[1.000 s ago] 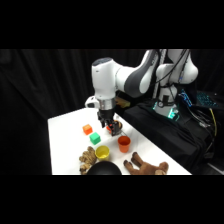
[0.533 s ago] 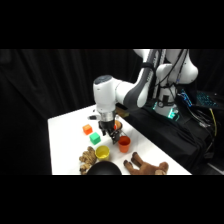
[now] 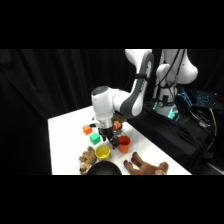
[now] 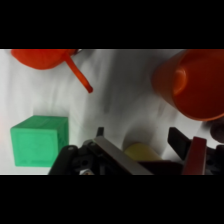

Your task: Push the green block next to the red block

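Note:
In the side view the green block (image 3: 95, 139) sits on the white table (image 3: 65, 135), and the red block (image 3: 88, 130) lies just behind and left of it, close by. My gripper (image 3: 110, 141) is low over the table just right of the green block, between it and the orange cup (image 3: 124, 144). The wrist view shows the green block (image 4: 40, 140) at the lower left, apart from my open gripper (image 4: 139, 137), which holds nothing. An orange-red shape (image 4: 42, 57) with a thin stick is cut off at the top left; I cannot tell what it is.
A yellow cup (image 3: 102, 151) stands just in front of the gripper and shows as a yellow patch (image 4: 140, 151) between the fingers. The orange cup (image 4: 197, 85) fills the wrist view's right. Two brown plush toys (image 3: 145, 165) (image 3: 87, 159) lie near the front edge.
The arm has come down, bringing the gripper closer to the table beside the green block. Neither block has moved.

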Tool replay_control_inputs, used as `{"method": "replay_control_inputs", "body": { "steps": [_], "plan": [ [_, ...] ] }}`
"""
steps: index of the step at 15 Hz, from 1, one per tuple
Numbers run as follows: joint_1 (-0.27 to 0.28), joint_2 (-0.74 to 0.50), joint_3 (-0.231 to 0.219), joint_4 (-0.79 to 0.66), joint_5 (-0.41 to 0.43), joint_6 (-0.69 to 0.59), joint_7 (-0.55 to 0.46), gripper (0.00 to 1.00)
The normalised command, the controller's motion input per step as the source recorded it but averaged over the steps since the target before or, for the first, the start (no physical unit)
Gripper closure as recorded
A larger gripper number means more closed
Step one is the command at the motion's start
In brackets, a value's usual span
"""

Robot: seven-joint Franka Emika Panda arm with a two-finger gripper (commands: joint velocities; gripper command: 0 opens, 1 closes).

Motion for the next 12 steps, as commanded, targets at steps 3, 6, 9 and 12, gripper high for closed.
{"method": "replay_control_inputs", "body": {
  "steps": [3, 6, 9, 12],
  "plan": [
    [-0.232, 0.23, 0.151, 0.23, 0.176, 0.07, -0.36, 0.00],
    [-0.207, 0.20, 0.132, 0.23, 0.136, 0.04, -0.33, 0.00],
    [-0.157, 0.14, 0.069, 0.22, 0.049, 0.02, -0.29, 0.00],
    [-0.143, 0.10, 0.009, 0.22, -0.013, -0.01, -0.26, 0.00]
  ]
}}
